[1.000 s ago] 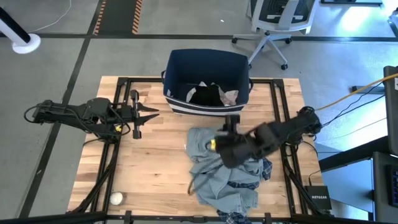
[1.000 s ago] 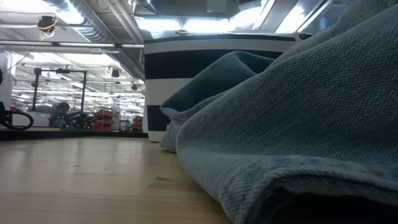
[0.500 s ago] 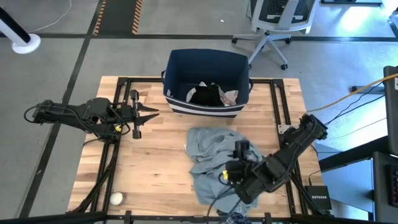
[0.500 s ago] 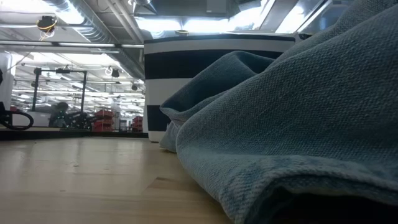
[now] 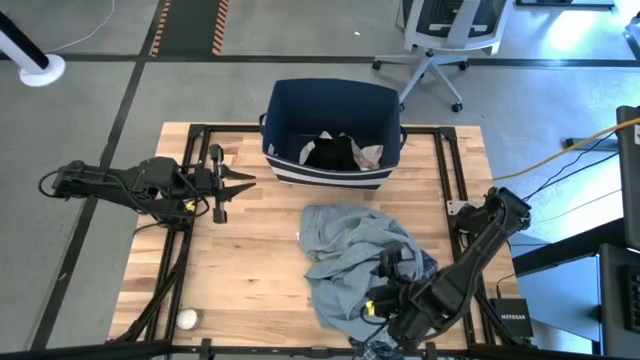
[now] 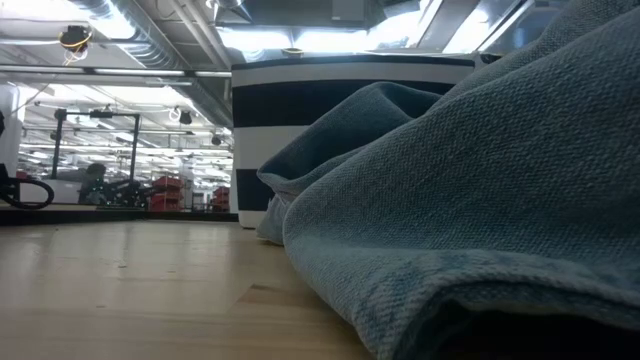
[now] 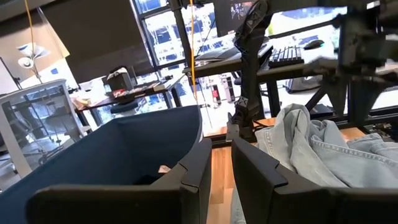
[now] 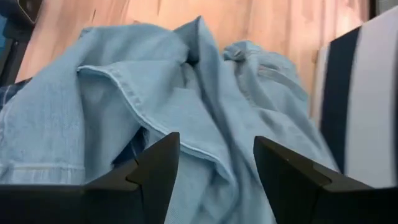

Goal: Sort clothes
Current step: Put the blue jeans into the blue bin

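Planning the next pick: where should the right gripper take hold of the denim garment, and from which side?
Probably the raised fold ridge of the denim garment, coming straight down from above. It lies crumpled on the table in front of the navy bin, and the ridge seen in the right wrist view stands proud enough to pinch. The right gripper hangs over it, jaws open.

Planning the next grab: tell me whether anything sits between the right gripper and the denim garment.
Nothing visible does. The right gripper hangs with jaws open over the near part of the denim garment, its wrist view filled by denim folds. A bit of plaid peeks out beside the pile, not in the path.
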